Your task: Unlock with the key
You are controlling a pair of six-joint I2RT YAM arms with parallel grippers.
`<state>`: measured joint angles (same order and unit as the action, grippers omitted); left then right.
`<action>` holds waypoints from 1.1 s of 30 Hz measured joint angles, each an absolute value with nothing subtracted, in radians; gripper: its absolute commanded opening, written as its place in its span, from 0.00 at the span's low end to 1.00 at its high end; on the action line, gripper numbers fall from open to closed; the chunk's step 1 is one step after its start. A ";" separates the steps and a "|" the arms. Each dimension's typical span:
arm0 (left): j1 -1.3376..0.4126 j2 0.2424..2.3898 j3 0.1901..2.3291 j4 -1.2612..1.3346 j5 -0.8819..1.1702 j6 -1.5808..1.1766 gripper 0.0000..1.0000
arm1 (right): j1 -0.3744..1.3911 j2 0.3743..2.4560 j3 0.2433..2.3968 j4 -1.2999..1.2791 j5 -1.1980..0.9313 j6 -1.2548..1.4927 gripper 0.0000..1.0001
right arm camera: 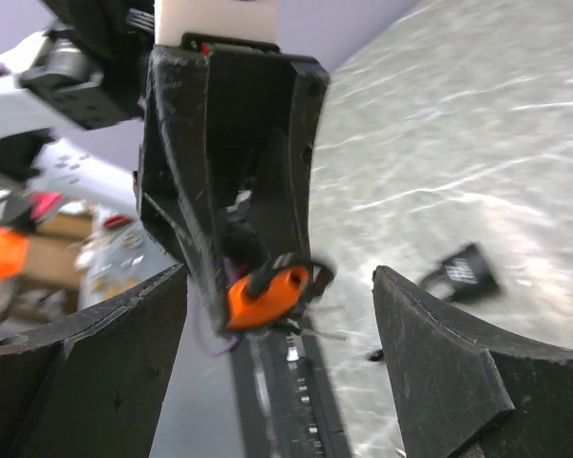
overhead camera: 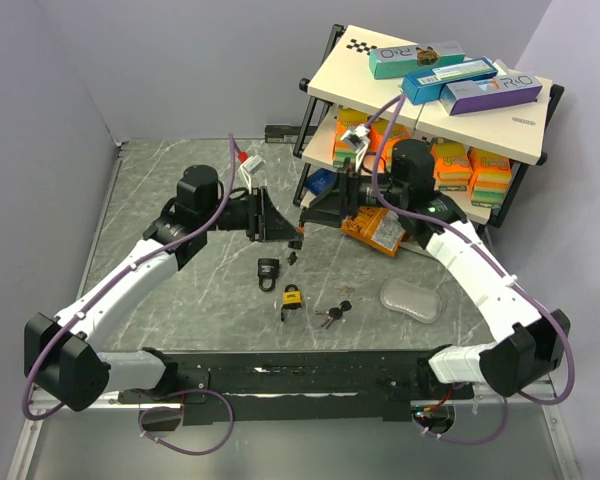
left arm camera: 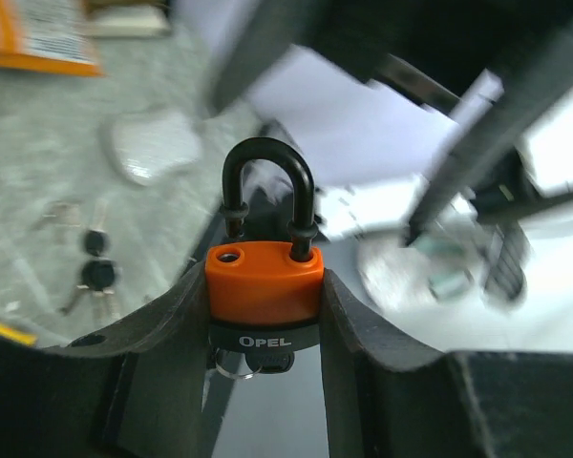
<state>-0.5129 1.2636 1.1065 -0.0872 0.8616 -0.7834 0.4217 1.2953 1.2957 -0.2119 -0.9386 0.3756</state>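
My left gripper (overhead camera: 286,232) is shut on an orange padlock (left arm camera: 265,284) marked OPEL and holds it above the table, shackle (left arm camera: 267,181) pointing away. The shackle's left leg ends just above an open hole in the body. A key with a ring (left arm camera: 244,363) sits in the lock's underside. My right gripper (overhead camera: 316,206) is open, facing the left one. In the right wrist view the orange padlock (right arm camera: 267,294) hangs between and beyond the right fingers (right arm camera: 430,343), untouched by them.
On the table lie a black padlock (overhead camera: 268,269), a yellow padlock (overhead camera: 292,297), a bunch of keys (overhead camera: 332,316) and a clear plastic shell (overhead camera: 410,298). An orange packet (overhead camera: 375,230) lies by a two-level shelf (overhead camera: 360,85) with boxes at the back right.
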 measured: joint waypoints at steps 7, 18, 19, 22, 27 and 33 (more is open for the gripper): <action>-0.514 1.237 1.047 -0.042 1.000 -0.807 0.01 | 0.461 1.328 1.296 -0.104 -1.039 0.456 0.83; -0.514 1.213 1.036 -0.002 1.053 -0.836 0.01 | 0.534 1.329 1.296 -0.083 -1.097 0.467 0.64; -0.516 1.213 1.036 0.002 1.055 -0.837 0.01 | 0.534 1.329 1.296 -0.083 -1.097 0.467 0.61; -0.519 1.213 1.036 0.024 1.065 -0.852 0.01 | 0.534 1.330 1.296 -0.083 -1.093 0.465 0.53; -0.521 1.213 1.034 0.081 1.074 -0.888 0.01 | 0.532 1.330 1.296 -0.085 -1.092 0.463 0.46; -0.520 1.217 1.034 0.122 1.057 -0.904 0.01 | 0.532 1.330 1.296 -0.092 -1.097 0.463 0.35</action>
<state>-0.5201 1.2171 1.0340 0.1223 1.0569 -0.9035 0.5323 1.3304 1.2957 -0.0921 -1.0973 0.4625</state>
